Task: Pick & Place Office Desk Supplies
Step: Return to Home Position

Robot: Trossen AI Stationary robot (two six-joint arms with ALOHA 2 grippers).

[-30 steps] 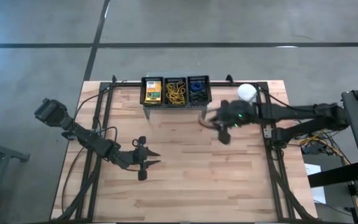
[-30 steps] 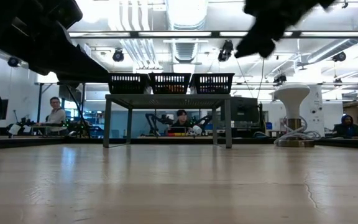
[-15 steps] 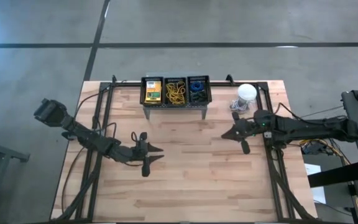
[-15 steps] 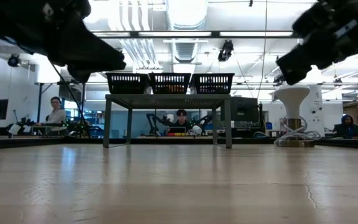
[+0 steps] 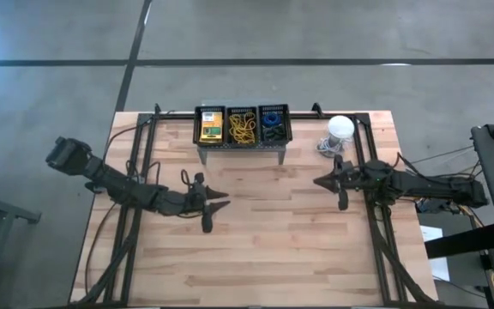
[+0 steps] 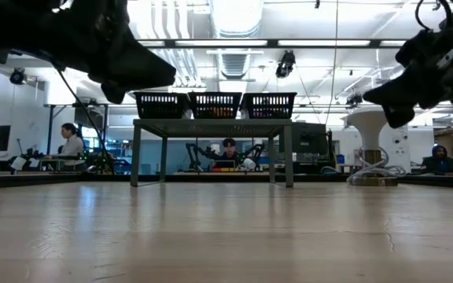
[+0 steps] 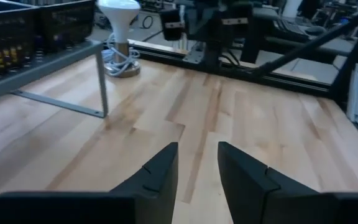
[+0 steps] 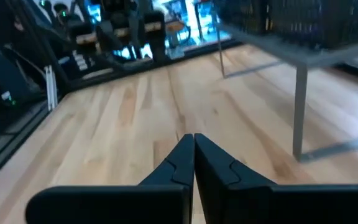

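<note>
Pulling back from the black bins (image 5: 242, 109) across the surface (image 5: 264, 249), the right end effector (image 5: 320, 182), fingers together and empty, nears home while the left end effector (image 5: 217, 206) hangs fingers apart, with crayon boxes (image 5: 211, 127), yellow rubber bands (image 5: 243, 128) and elastic loops (image 5: 272, 122) binned, sorting seemingly done.

Probably a robotics lab: ceiling strip lights (image 6: 313, 42), seated people (image 6: 71, 142) at workstations.

No text, brand, number or sign is legible in any view. The crayon box (image 5: 211, 128), upper centre of the high view, carries yellow-and-green printing, but its lettering is too small to be read.
</note>
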